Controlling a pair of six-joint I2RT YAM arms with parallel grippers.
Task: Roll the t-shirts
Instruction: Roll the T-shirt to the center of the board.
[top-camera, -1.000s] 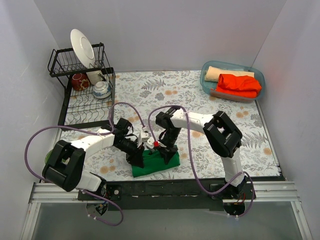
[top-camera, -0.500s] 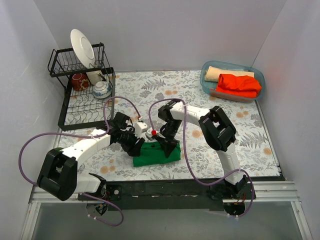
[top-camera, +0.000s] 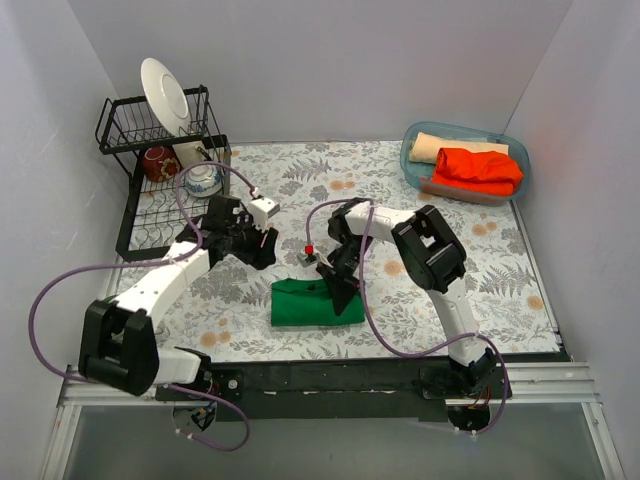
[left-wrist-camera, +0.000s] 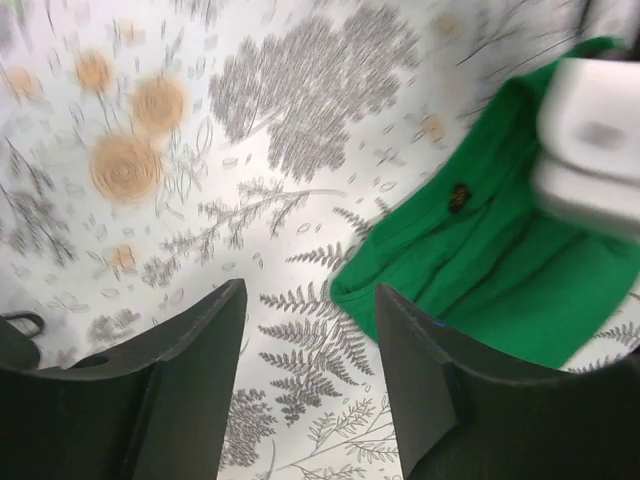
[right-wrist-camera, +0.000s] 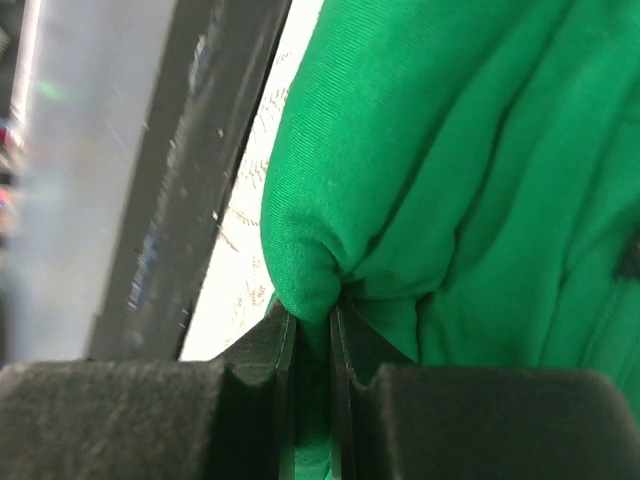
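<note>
The emerald green t-shirt (top-camera: 315, 301) lies folded into a compact rectangle near the table's front edge. My right gripper (top-camera: 343, 291) is shut on a fold of it; in the right wrist view the green cloth (right-wrist-camera: 450, 170) is pinched between the fingers (right-wrist-camera: 262, 350). My left gripper (top-camera: 258, 252) is open and empty, lifted away to the left of the cloth; in its wrist view the green t-shirt (left-wrist-camera: 500, 250) lies beyond the right finger (left-wrist-camera: 440, 380). An orange-red t-shirt (top-camera: 479, 168) and a pale tan one (top-camera: 440, 146) lie in the blue bin.
A blue bin (top-camera: 412, 152) stands at the back right. A black dish rack (top-camera: 165, 180) with a white plate (top-camera: 165, 95), a cup and a bowl stands at the back left. The black front rail (top-camera: 330, 375) runs just below the green t-shirt.
My left gripper has let go of the green t-shirt and pulled back up and to the left, toward the dish rack. The right gripper stays shut on the t-shirt, which has shifted slightly.
</note>
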